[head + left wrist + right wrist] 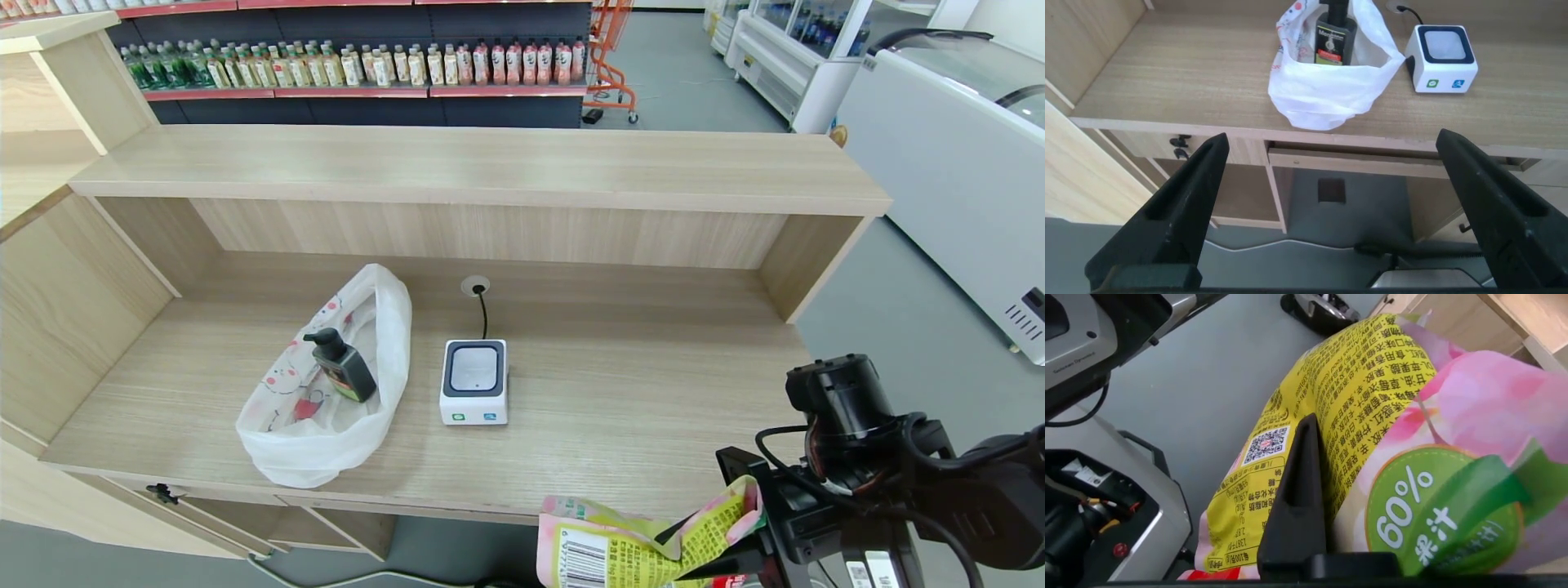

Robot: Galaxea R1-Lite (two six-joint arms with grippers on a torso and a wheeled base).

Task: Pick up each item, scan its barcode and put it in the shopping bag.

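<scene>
A white shopping bag [298, 457] lies open on the left of the wooden counter [653, 392], with a black pump bottle [343, 367] standing in it. To its right sits the white barcode scanner [474, 380], dark window facing up. My right gripper [702, 549] hangs above and in front of the counter's front edge, shut on a yellow and pink snack pouch [620, 547]; its barcode faces up. One black finger [1300, 506] presses on the pouch [1372, 416]. My left gripper [1333, 143] is open and raised before the counter, facing the bag [1327, 90], bottle [1332, 37] and scanner [1442, 57].
A raised back ledge [490, 167] and side walls box in the counter. The scanner's cable [482, 314] runs to a grommet behind it. A drawer [1355, 159] sits under the front edge. Drink shelves [351, 65], an orange cart [612, 57] and freezers [955, 139] stand beyond.
</scene>
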